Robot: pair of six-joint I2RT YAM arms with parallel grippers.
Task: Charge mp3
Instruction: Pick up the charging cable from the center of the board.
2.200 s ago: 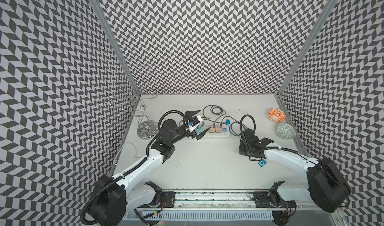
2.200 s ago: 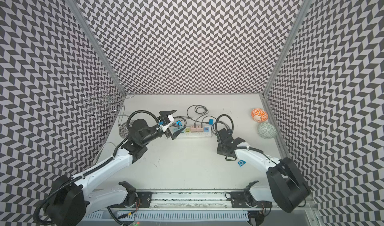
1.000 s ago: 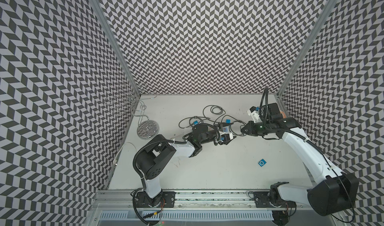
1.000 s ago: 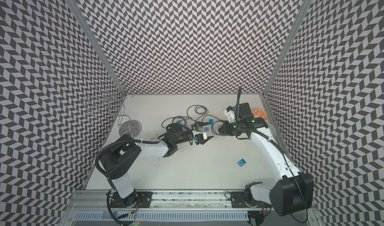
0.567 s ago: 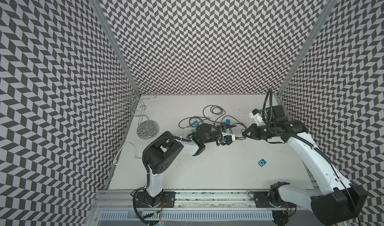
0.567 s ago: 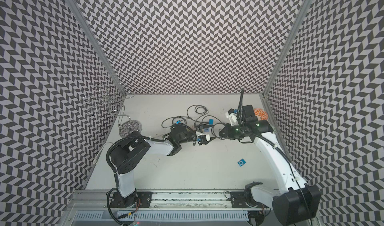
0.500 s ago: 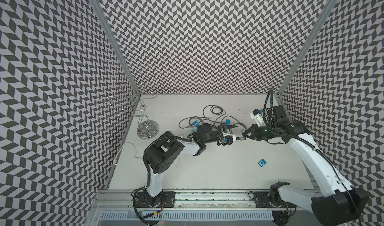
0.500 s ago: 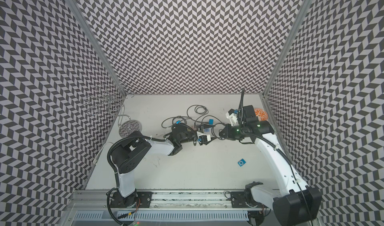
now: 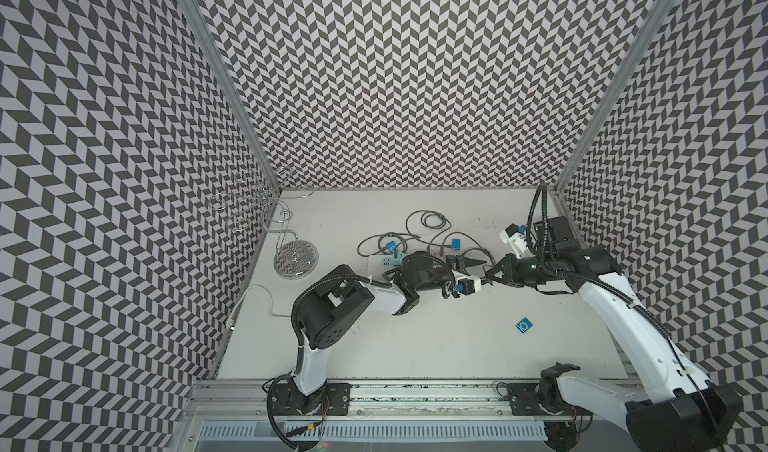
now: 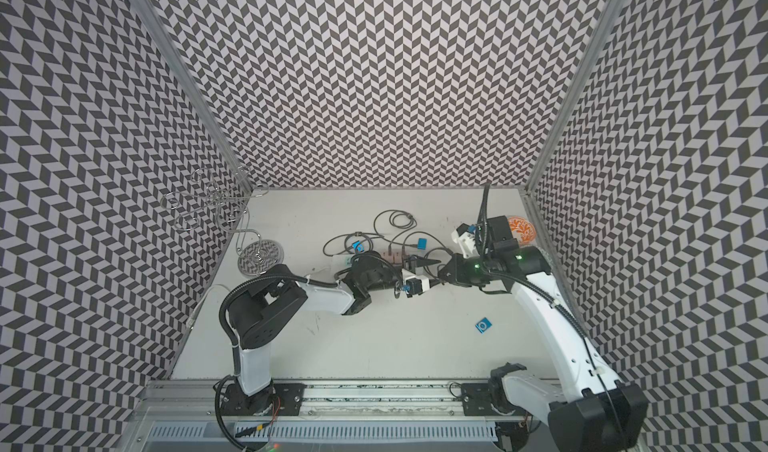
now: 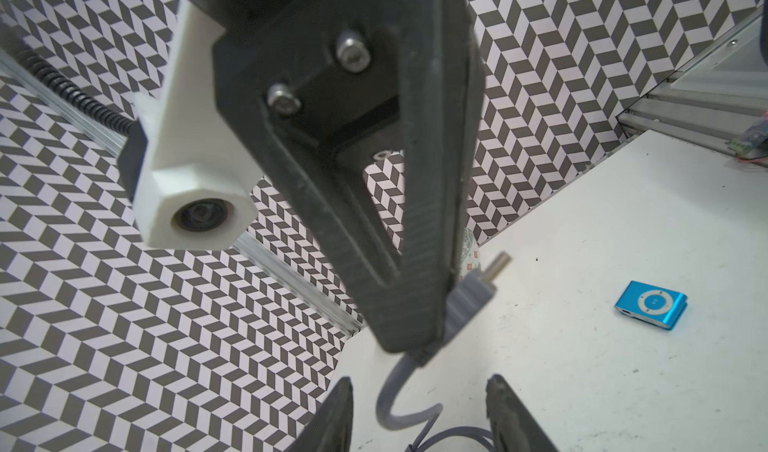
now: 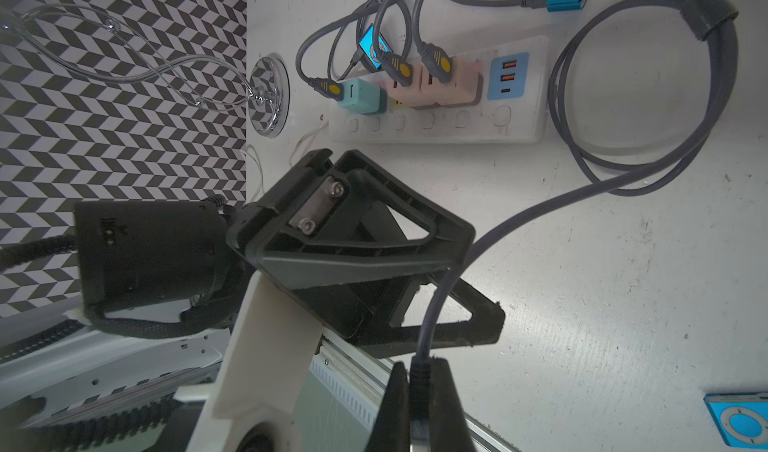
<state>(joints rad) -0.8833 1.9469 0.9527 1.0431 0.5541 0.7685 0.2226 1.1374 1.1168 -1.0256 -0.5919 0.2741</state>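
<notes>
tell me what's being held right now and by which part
The right end effector pinches the cable by its plug; the left end effector holds nothing.

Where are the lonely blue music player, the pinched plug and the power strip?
Loose blue mp3 player [image 11: 653, 303]: left wrist view, round button wheel.
Cable plug [image 11: 470, 300]: left wrist view, grey housing.
Power strip [image 12: 536, 96]: right wrist view, white casing.

Cut off at the right wrist view's edge: 1 mp3 player [image 12: 737, 423]. Mostly hidden behind the left arm [image 9: 382, 300], mid-frame in both top views: power strip [image 9: 376, 261].
</notes>
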